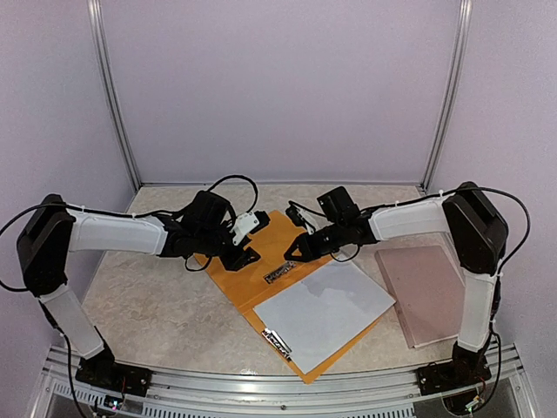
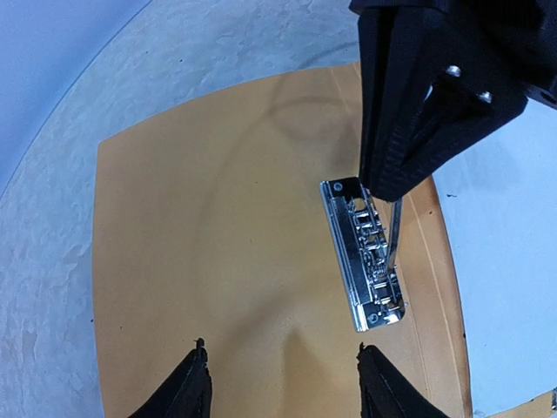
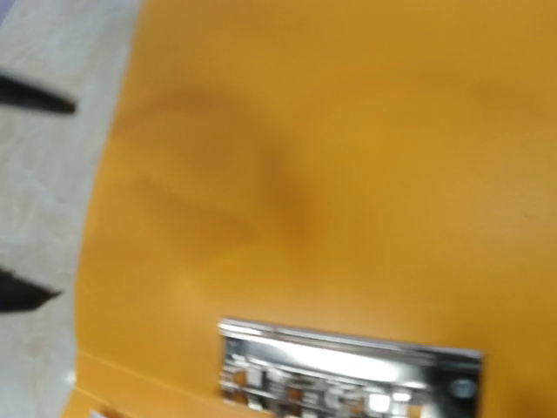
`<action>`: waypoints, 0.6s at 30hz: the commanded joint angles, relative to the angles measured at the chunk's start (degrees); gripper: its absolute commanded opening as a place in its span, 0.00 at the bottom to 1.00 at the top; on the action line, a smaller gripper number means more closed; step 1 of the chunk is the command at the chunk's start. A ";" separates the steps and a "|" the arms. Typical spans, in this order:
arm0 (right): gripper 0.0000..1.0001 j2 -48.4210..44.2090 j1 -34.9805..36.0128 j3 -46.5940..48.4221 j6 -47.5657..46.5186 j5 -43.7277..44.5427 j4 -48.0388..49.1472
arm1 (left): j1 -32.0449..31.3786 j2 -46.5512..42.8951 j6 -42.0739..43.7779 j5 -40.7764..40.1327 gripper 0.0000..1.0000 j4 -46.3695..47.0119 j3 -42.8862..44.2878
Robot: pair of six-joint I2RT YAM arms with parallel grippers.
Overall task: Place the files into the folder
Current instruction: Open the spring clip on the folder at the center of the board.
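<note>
Clip [image 3: 348, 361] blurred, cut off | files [image 1: 322, 309] partly cover folder [image 1: 248, 283]

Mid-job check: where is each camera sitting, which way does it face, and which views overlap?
Top external: above and behind the robot, looking down at the table, left arm, right arm, the open folder and files.
Left wrist: over the folder, facing down; the left hand shows at the bottom, the right hand at the metal clip.
Right wrist: close above the folder, blurred; its own fingers do not clearly show.
Shared: all three see the folder and metal clip.
</note>
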 commanded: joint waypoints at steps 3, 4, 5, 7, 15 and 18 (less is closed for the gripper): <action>0.10 -3.11 4.72 3.14 1.34 2.54 -3.01 | -0.01 -7.16 -9.59 -9.56 0.58 -1.99 -5.87; 0.10 -3.15 5.38 3.31 1.56 2.67 -3.12 | -0.06 -7.91 -10.23 -10.60 0.58 -2.39 -6.50; 0.11 -3.29 6.15 3.42 1.82 2.82 -3.15 | -0.10 -8.86 -10.77 -11.65 0.59 -2.76 -7.19; 0.12 -3.26 7.64 3.52 2.27 3.32 -3.13 | -0.10 -10.57 -11.53 -13.25 0.60 -3.89 -7.96; 0.23 -2.04 13.30 3.59 3.66 4.83 -3.32 | -0.39 -14.43 -15.01 -19.02 0.64 -6.94 -8.77; 0.25 -1.82 13.89 2.83 3.61 5.68 -3.54 | -1.11 -15.84 -16.33 -21.58 0.65 -7.13 -9.03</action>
